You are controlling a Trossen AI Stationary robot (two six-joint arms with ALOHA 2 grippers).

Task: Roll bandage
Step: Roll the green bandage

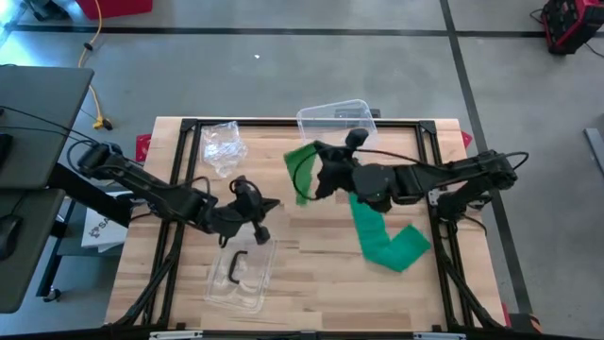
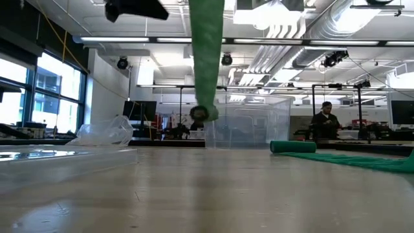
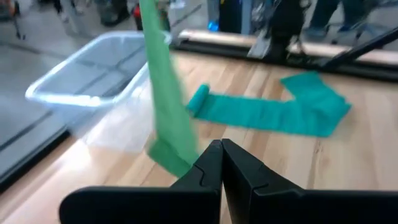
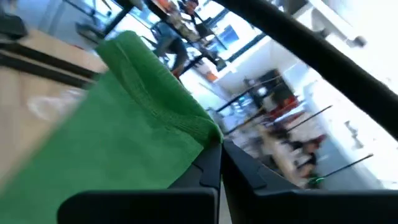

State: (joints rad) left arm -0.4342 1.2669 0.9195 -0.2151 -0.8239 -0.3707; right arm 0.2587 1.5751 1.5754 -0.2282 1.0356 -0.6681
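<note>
On the wooden tabletop [image 1: 311, 283], the right end effector [image 1: 316, 179] pinches a long green fabric bandage [image 1: 382, 241] aloft near the far edge, so it could slip free, while the left end effector [image 1: 260, 219], pressed closed and empty, waits nearer the front.

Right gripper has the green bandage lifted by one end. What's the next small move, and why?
Probably lower the right gripper toward the wooden table. It is shut on the long green fabric bandage, whose held end hangs in the air with the rest dangling below it. The left gripper, shut and empty, could then start the roll.
</note>
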